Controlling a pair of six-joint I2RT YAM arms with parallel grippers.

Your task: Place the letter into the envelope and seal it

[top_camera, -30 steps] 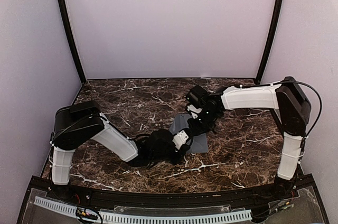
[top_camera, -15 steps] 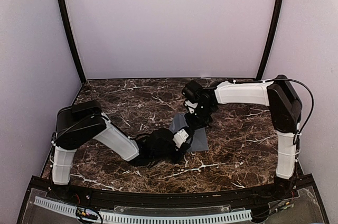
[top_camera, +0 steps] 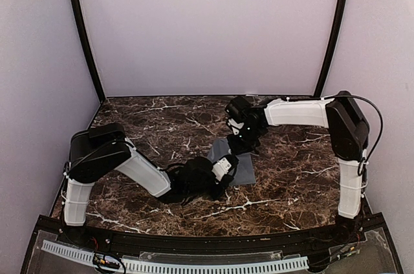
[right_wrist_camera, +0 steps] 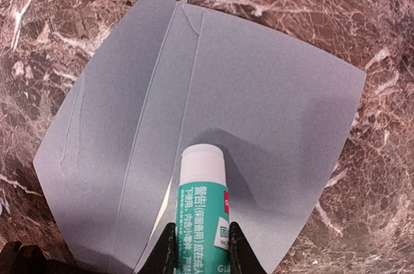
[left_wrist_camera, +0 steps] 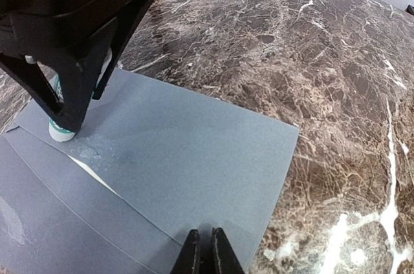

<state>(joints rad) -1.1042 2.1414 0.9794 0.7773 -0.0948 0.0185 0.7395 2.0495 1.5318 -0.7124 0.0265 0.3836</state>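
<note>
The slate-grey envelope (top_camera: pixel 244 172) lies flat on the marble at mid table. A thin cream sliver of the letter (left_wrist_camera: pixel 90 174) shows at a seam of the envelope; the rest of it is hidden inside. My right gripper (right_wrist_camera: pixel 202 251) is shut on a teal glue stick (right_wrist_camera: pixel 202 187). The stick's white end (left_wrist_camera: pixel 61 133) points down onto the envelope (right_wrist_camera: pixel 272 99) near a wet-looking smear. My left gripper (left_wrist_camera: pixel 202 254) is shut, with its tips resting on the envelope's near part (left_wrist_camera: pixel 194 158).
The envelope rests on a dark brown marble tabletop (top_camera: pixel 297 177), and plain walls close in the back and both sides. Both forearms cross over the middle of the table, with the left gripper (top_camera: pixel 229 167) just in front of the right gripper (top_camera: pixel 238 145).
My right gripper, holding the glue stick, has shifted a little left and away over the envelope. The left gripper has stayed where it was.
</note>
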